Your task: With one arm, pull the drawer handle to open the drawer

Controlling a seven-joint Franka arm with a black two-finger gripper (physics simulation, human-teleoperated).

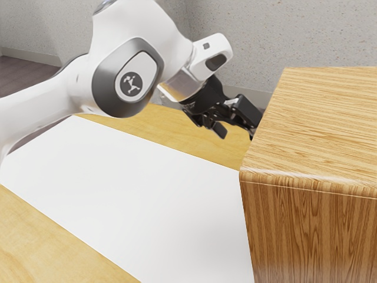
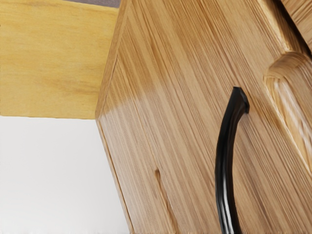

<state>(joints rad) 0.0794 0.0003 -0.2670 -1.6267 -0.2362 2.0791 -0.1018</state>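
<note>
Drawer handle (image 2: pixel 225 165), a slim black bowed bar, is mounted on the front of the wooden cabinet (image 1: pixel 318 130). Its long axis runs flat along the panel, roughly parallel to the cabinet's corner edge, with one end meeting the wood. The black gripper (image 1: pixel 235 121) hangs just beside that front; I cannot tell whether it is released or clenched. Below lie a white mat (image 1: pixel 129 188) and the wooden table (image 1: pixel 35 236).

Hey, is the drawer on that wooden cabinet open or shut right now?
Looks shut: in the wrist view the drawer front with its black handle lies flush with the cabinet face, no gap showing.
</note>
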